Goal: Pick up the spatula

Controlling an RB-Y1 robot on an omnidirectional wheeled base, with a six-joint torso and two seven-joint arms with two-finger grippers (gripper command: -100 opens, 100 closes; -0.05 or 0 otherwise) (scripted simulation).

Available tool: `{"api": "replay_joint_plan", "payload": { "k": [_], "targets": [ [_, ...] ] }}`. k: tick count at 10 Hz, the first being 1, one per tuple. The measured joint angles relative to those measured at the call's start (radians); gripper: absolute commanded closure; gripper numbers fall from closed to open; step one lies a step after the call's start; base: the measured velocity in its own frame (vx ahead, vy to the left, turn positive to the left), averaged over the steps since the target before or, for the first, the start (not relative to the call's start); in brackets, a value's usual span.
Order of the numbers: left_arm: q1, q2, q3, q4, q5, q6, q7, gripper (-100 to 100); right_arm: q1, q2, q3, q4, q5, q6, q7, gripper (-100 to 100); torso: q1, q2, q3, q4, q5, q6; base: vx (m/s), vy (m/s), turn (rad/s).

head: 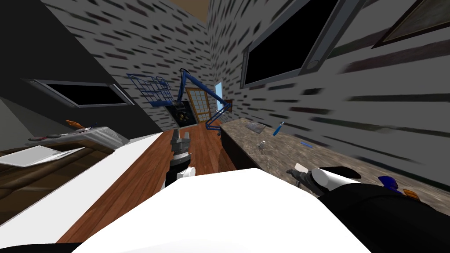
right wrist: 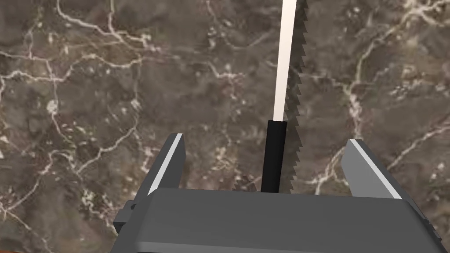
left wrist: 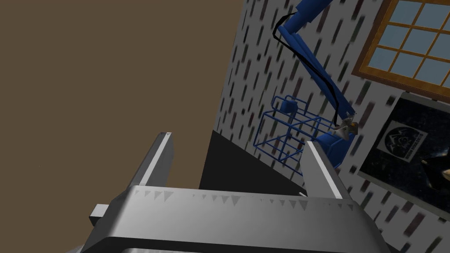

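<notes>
The spatula [right wrist: 274,151] has a black handle and a long, thin white blade [right wrist: 284,61] seen edge-on. It lies on the dark marble counter [right wrist: 88,110] and casts a toothed shadow beside it. My right gripper [right wrist: 265,140] is open above the counter, with the black handle between its two fingers [right wrist: 169,162] and touching neither. In the head view that gripper [head: 299,173] reaches over the counter's near part on the right, the white blade tip [head: 301,167] just ahead of it. My left gripper [left wrist: 237,153] is open and holds nothing; it is raised over the floor [head: 180,141].
The marble counter [head: 281,153] runs along the right wall with a blue tool [head: 278,128], a small white object [head: 262,146] and a grey flat piece [head: 255,126] farther along. A white counter [head: 88,184] stands left of the wood floor aisle [head: 197,153].
</notes>
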Motion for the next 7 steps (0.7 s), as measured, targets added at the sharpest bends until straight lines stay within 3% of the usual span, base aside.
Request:
{"api": "replay_joint_plan", "payload": {
  "k": [3, 4, 5, 7],
  "targets": [
    [0.000, 0.000, 0.000, 0.000, 0.000, 0.000, 0.000, 0, -0.009, -0.004, 0.001, 0.005, -0.001, 0.059, -0.046, -100, 0.000, -0.001, 0.000, 0.000, 0.000, 0.000, -0.004, -0.039, 0.027],
    [0.000, 0.000, 0.000, 0.000, 0.000, 0.000, 0.000, 0, -0.009, -0.004, 0.001, 0.005, -0.001, 0.062, -0.049, 0, 0.001, -0.001, 0.000, 0.000, 0.000, 0.000, 0.000, 0.000, 0.000],
    [0.000, 0.000, 0.000, 0.000, 0.000, 0.000, 0.000, 0, -0.009, -0.004, 0.001, 0.005, -0.001, 0.062, -0.049, -100, 0.002, -0.001, 0.000, 0.000, 0.000, 0.000, 0.010, 0.024, 0.076],
    [0.000, 0.000, 0.000, 0.000, 0.000, 0.000, 0.000, 0, 0.026, -0.038, 0.007, 0.061, -0.037, 0.008, -0.057, -100, 0.005, -0.002, -0.001, 0.000, 0.001, 0.000, 0.025, 0.043, 0.096]
  ]
}}
